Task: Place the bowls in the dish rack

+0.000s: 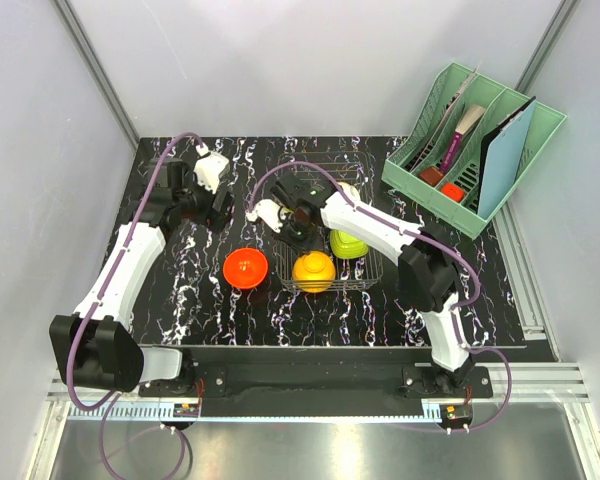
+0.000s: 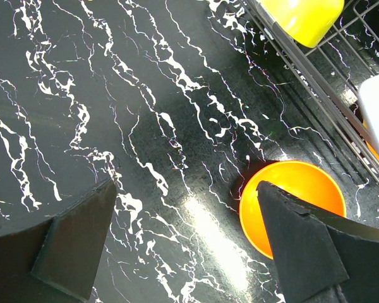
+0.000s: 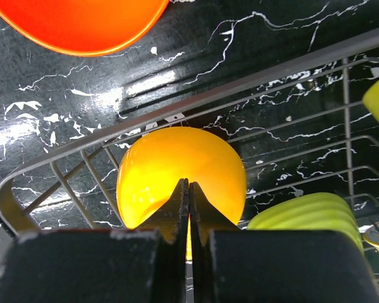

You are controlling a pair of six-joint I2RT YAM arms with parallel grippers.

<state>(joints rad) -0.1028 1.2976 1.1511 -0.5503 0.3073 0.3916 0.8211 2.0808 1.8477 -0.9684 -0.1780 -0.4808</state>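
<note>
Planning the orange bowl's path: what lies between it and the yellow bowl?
In the right wrist view, a strip of bare tabletop, then the wire side wall of the dish rack; the orange bowl sits outside it, the yellow bowl inside.

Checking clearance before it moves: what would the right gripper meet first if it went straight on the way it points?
Most likely the yellow bowl in the dish rack: the right gripper, jaws shut, points straight at its rounded side. The gap between them is unclear.
</note>
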